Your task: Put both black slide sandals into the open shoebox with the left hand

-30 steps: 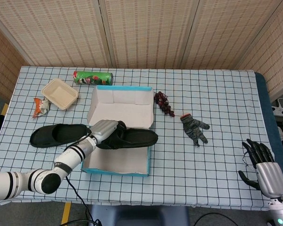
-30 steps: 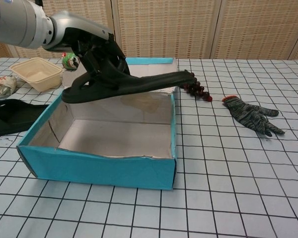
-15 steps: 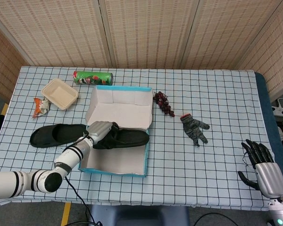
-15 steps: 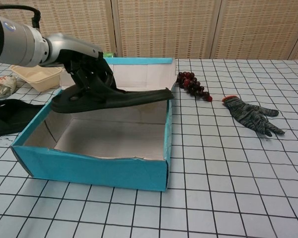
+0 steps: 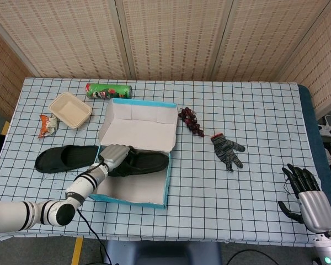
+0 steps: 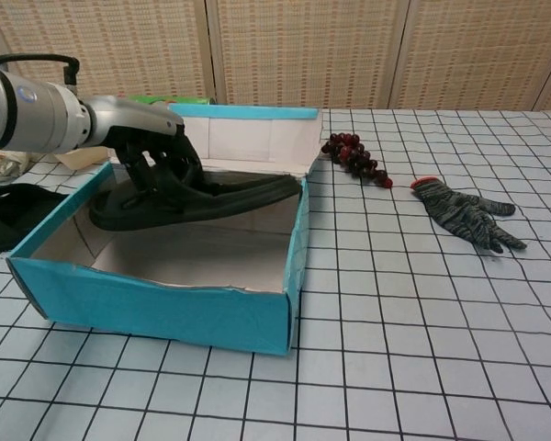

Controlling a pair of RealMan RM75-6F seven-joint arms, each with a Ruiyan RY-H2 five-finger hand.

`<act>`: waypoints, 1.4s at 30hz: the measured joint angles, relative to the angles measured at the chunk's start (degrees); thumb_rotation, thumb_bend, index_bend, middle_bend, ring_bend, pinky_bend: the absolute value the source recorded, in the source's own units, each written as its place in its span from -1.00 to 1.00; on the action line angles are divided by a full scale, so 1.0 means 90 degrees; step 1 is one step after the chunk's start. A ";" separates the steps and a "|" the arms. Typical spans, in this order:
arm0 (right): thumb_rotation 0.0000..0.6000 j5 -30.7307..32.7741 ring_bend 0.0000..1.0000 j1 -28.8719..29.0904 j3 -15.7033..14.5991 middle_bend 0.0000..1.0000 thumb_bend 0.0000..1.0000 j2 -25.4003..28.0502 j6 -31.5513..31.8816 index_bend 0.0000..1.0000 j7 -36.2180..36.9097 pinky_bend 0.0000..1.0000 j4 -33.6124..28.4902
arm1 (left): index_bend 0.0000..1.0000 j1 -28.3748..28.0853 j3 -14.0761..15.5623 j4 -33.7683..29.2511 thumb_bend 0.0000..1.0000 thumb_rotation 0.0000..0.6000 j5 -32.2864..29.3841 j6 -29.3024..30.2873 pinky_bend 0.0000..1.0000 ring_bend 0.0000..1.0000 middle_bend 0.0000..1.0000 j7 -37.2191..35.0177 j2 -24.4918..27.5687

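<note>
My left hand (image 5: 115, 156) (image 6: 154, 156) grips a black slide sandal (image 5: 146, 163) (image 6: 202, 197) by its strap end, holding it level inside the open blue shoebox (image 5: 133, 200) (image 6: 156, 299), just below the rim. Its heel reaches the box's right wall. The second black sandal (image 5: 66, 157) (image 6: 9, 213) lies flat on the table left of the box. My right hand (image 5: 308, 190) hangs at the table's far right edge, fingers spread, holding nothing.
A green chip can (image 5: 108, 90) and a beige takeaway container (image 5: 70, 110) sit behind the box on the left, with a snack wrapper (image 5: 46, 125). Dark grapes (image 5: 191, 121) (image 6: 354, 157) and a grey glove (image 5: 227, 150) (image 6: 464, 213) lie right of the box.
My left hand has lowered the sandal from above the box rim down into the box and drawn it left. The shoebox has shifted left with it.
</note>
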 measured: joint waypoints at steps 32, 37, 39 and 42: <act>1.00 -0.0030 -1.00 0.0021 -0.0048 -1.00 -0.60 0.0030 -0.0059 -1.00 -0.0056 -1.00 -0.0060 | 0.18 0.1032 0.0376 0.1234 0.12 1.00 0.2116 0.0179 0.13 0.17 0.40 0.0687 -0.1311; 1.00 -0.0040 -1.00 0.0022 -0.0052 -1.00 -0.60 0.0042 -0.0055 -1.00 -0.0042 -1.00 -0.0069 | -0.58 0.1147 0.0307 0.1284 -0.04 1.00 0.2313 0.0160 -0.30 -0.43 -0.32 0.0594 -0.1333; 1.00 -0.0049 -1.00 0.0023 -0.0051 -1.00 -0.60 0.0040 -0.0050 -1.00 -0.0044 -1.00 -0.0070 | -0.90 0.1196 0.0258 0.1233 -0.07 1.00 0.2374 0.0192 -0.39 -0.73 -0.69 0.0523 -0.1315; 1.00 -0.0068 -1.00 0.0020 -0.0059 -1.00 -0.60 0.0043 -0.0039 -1.00 -0.0044 -1.00 -0.0077 | -1.00 0.1277 0.0146 0.1095 -0.15 1.00 0.2499 0.0227 -0.52 -0.99 -0.98 0.0298 -0.1256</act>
